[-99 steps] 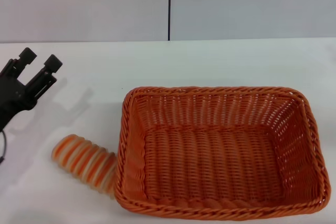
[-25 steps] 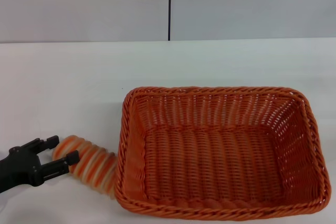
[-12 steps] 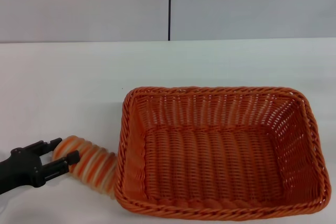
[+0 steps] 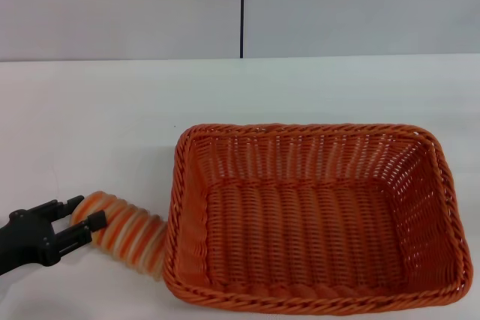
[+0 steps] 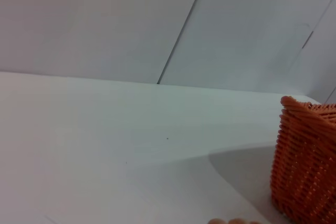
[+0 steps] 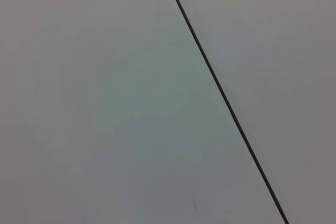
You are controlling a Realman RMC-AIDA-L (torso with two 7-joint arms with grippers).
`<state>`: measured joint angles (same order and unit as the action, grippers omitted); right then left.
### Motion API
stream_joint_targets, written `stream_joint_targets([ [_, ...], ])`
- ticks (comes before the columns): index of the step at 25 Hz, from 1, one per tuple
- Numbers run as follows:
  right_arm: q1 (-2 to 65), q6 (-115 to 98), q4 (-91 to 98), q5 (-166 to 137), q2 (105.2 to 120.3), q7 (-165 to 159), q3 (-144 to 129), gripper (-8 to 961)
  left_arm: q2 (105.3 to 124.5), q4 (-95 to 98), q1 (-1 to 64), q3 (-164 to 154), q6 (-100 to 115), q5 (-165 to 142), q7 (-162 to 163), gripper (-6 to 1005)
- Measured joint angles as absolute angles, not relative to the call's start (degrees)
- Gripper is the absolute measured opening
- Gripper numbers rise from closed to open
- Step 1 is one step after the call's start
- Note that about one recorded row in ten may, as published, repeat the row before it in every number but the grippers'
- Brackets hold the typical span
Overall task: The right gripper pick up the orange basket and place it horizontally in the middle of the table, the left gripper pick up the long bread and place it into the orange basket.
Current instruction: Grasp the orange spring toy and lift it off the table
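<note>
Left gripper (image 4: pixel 84 213) reaching in low at the front left corner of the table (image 4: pixel 112 110), black fingers a little apart, closing around the near end of the long bread (image 4: pixel 124 234). Bread lying on the table, far end touching the orange basket (image 4: pixel 315 219). Basket sitting wide across the front edge, toward the right. Right gripper out of sight.

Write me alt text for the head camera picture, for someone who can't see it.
A black left end effector, fingers open, straddles the outer end of a striped long bread lying on a white table. The bread's other end touches the left side of a large empty orange basket that fills the middle and right. The right end effector is out of view.
</note>
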<state>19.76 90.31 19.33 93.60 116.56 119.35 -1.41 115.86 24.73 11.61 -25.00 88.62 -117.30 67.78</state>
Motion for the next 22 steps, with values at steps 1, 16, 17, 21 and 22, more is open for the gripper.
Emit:
stream_joint_targets([
  [1, 19.72, 90.26, 19.33, 93.60, 116.56, 119.35, -1.40, 274, 115.85, 24.72, 11.60, -24.98, 88.69, -117.29, 67.66, 563],
  [16, 19.73, 90.00, 19.33, 93.78, 116.64, 119.35, -1.37, 275, 115.84, 24.69, 11.90, -24.95, 88.70, -117.24, 67.59, 468],
  [17, 19.73, 90.00, 19.33, 93.78, 116.64, 119.35, -1.37, 275, 115.84, 24.69, 11.90, -24.95, 88.70, -117.24, 67.59, 463],
  [21, 19.76, 90.00, 19.34, 93.78, 116.63, 119.35, -1.24, 275, 115.84, 24.70, 12.05, -24.87, 88.71, -117.24, 67.59, 442],
  [22, 19.76, 90.00, 19.34, 93.78, 116.63, 119.35, -1.24, 275, 115.84, 24.70, 12.05, -24.87, 88.71, -117.24, 67.59, 434],
])
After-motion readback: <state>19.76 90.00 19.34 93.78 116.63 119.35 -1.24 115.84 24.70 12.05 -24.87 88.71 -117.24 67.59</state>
